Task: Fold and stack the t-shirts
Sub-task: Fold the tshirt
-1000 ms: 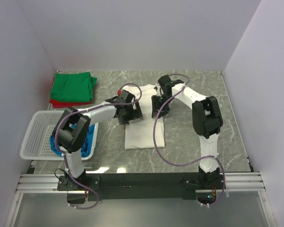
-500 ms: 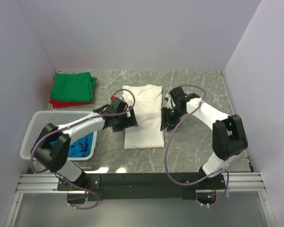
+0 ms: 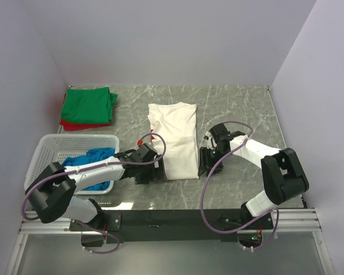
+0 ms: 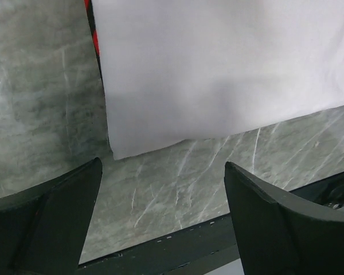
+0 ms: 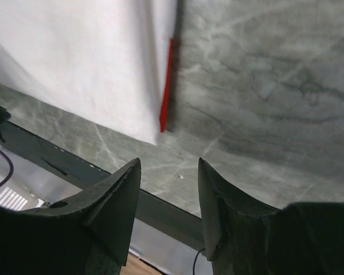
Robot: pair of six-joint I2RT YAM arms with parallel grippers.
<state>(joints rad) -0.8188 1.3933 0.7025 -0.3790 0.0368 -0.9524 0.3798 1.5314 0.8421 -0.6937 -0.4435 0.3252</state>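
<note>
The white t-shirt (image 3: 175, 137) lies folded in a long strip on the marble table; it also shows in the left wrist view (image 4: 218, 69) and the right wrist view (image 5: 80, 63), with a red print edge (image 5: 166, 86). My left gripper (image 3: 149, 172) is open and empty beside the strip's near left corner. My right gripper (image 3: 209, 163) is open and empty beside its near right corner. A folded green shirt (image 3: 90, 105) lies on a red one (image 3: 74, 125) at far left. A bright blue shirt (image 3: 94, 166) is crumpled in the basket.
A white lattice basket (image 3: 51, 154) stands at the near left. The black front rail (image 3: 172, 217) runs along the near table edge. Grey walls close in the left, back and right sides.
Both grippers have let go of the white shirt and moved toward the near edge, each ending beside a near corner of the strip. The shirt's near part now lies flat.
</note>
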